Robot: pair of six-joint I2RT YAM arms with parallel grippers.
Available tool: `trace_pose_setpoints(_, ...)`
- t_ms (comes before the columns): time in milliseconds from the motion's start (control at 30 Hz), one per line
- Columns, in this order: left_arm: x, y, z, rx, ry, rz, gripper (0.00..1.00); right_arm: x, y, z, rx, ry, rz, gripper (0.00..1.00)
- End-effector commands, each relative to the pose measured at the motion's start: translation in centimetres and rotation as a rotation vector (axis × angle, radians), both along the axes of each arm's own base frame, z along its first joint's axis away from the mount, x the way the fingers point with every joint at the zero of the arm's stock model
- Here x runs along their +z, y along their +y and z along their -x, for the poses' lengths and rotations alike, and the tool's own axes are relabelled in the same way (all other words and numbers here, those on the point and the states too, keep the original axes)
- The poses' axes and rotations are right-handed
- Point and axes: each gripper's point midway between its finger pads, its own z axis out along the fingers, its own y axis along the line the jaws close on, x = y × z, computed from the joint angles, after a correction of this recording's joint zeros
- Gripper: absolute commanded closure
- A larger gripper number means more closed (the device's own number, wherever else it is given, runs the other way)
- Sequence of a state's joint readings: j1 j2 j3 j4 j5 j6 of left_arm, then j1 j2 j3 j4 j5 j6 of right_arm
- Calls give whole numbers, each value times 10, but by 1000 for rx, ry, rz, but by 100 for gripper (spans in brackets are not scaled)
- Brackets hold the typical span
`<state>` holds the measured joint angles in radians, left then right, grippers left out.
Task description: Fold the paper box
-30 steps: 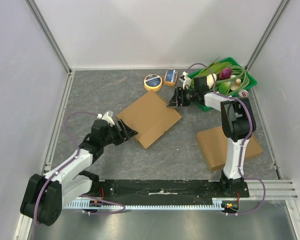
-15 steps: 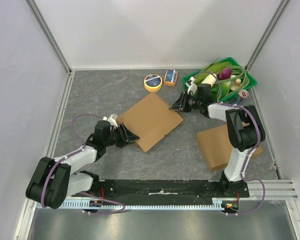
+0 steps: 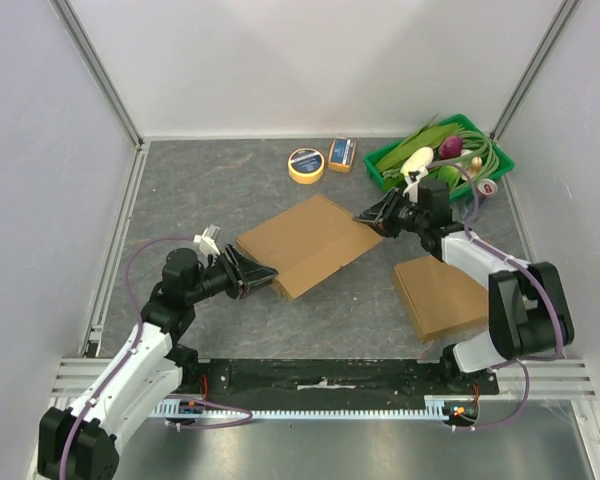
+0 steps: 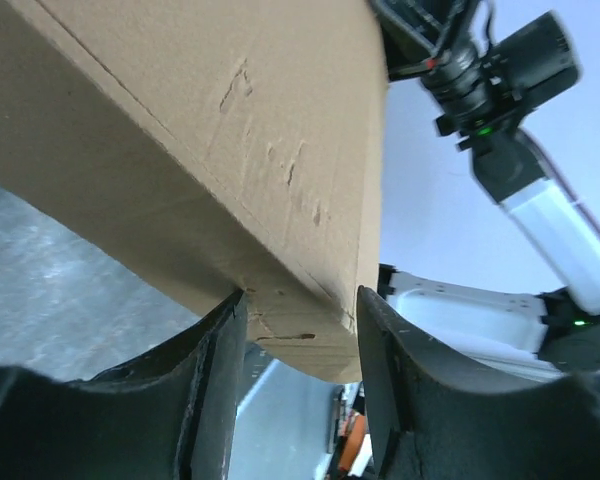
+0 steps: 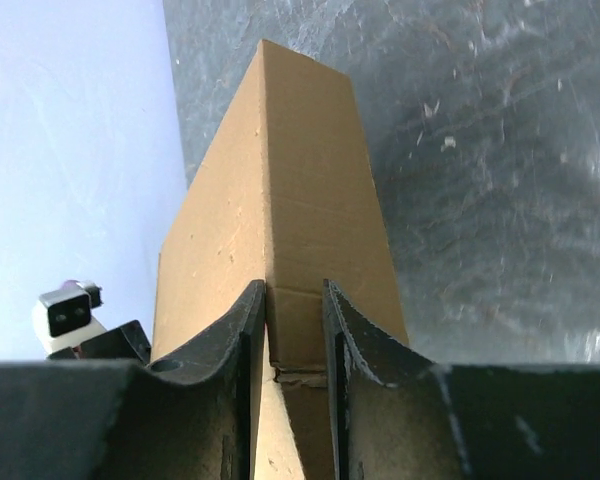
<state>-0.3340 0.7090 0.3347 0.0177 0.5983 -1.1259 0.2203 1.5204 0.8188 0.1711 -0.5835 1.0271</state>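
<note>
both claws on the flat box, fold not yet formed

the left gripper [image 4: 300,320] was clamped over the near-left corner of the paper box [image 3: 302,240]. the right gripper [image 5: 295,300] pinched tight on its far-right edge. the box stretched flat between them. to fold it well, i judged, both should grip firmly and push inward together. a second flat carton [image 3: 445,295] lay just beside the right arm, a likely snag. the tape roll [image 3: 305,164] and green basket [image 3: 376,160] sat behind.

Two cardboard boxes [image 3: 302,243], one tape roll [image 3: 305,165], one orange pack [image 3: 342,154], one green basket [image 3: 501,157].
</note>
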Motion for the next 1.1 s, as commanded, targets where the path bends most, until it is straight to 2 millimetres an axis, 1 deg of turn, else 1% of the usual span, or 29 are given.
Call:
trace_pose_setpoints(0,79,-7,-3,15,-123,205,46,35,34,75,142,286,-248,66)
trace_pose_setpoints(67,81,-4,-3,37,-108,214,45,49,33,79,85,348,-322,66)
trace_pose_setpoints(100,84,-4,-4,51,-110,229,44,56,32,75,46,347,-360,66)
trace_pose_setpoints(133,84,-4,-4,62,-71,261,44,60,29,81,19,366,-380,66)
trace_pose_setpoints(167,84,-3,-4,71,-48,282,44,62,28,82,-30,416,-407,66)
trace_pose_setpoints(200,86,-2,-6,88,-36,306,44,58,24,82,-81,447,-399,66)
trace_pose_setpoints(233,84,-2,-6,105,22,343,44,65,22,84,-95,451,-400,65)
trace_pose_setpoints(267,85,-1,-6,119,42,365,44,63,22,87,-102,489,-386,65)
trace_pose_setpoints(300,91,3,-8,146,30,396,44,51,23,97,-99,561,-329,64)
trace_pose_setpoints(333,92,5,-9,168,67,428,44,54,26,93,-88,576,-297,64)
trace_pose_setpoints(367,94,8,-10,192,80,448,44,52,27,96,-85,601,-267,64)
trace_pose_setpoints(400,99,13,-12,232,72,476,44,45,30,106,-79,645,-219,64)
trace_pose_setpoints(433,95,16,-13,259,127,499,44,51,34,102,-69,645,-204,64)
trace_pose_setpoints(467,96,18,-13,276,148,515,44,52,41,106,-42,659,-181,64)
trace_pose_setpoints(500,97,21,-16,308,161,531,44,39,43,111,-26,723,-122,64)
trace_pose_setpoints(533,96,23,-16,328,201,550,44,56,50,103,1,690,-111,64)
trace_pose_setpoints(567,95,25,-18,344,215,555,44,55,56,104,23,686,-66,64)
trace_pose_setpoints(600,95,26,-19,361,230,558,44,39,55,108,18,774,4,64)
trace_pose_setpoints(633,92,26,-20,370,254,560,44,51,60,100,41,731,22,64)
trace_pose_setpoints(667,89,26,-21,375,270,559,44,53,64,98,53,738,34,65)
trace_pose_setpoints(700,84,26,-21,379,298,566,44,45,65,97,49,784,60,66)
trace_pose_setpoints(733,80,26,-22,386,313,569,44,58,69,89,57,744,61,66)
trace_pose_setpoints(767,76,27,-22,393,324,572,44,63,70,85,51,735,68,66)
trace_pose_setpoints(800,65,29,-24,417,352,574,44,60,69,82,34,749,87,66)
trace_pose_setpoints(833,60,30,-25,427,363,577,44,71,72,75,30,726,74,66)
trace_pose_setpoints(867,56,31,-26,443,374,581,44,74,74,72,22,730,66,66)
trace_pose_setpoints(900,47,34,-29,474,391,587,44,72,76,69,15,738,64,64)
trace_pose_setpoints(967,41,37,-32,501,397,596,44,76,78,61,6,725,57,63)
trace_pose_setpoints(1067,26,40,-36,538,420,585,43,75,81,53,-6,710,71,63)
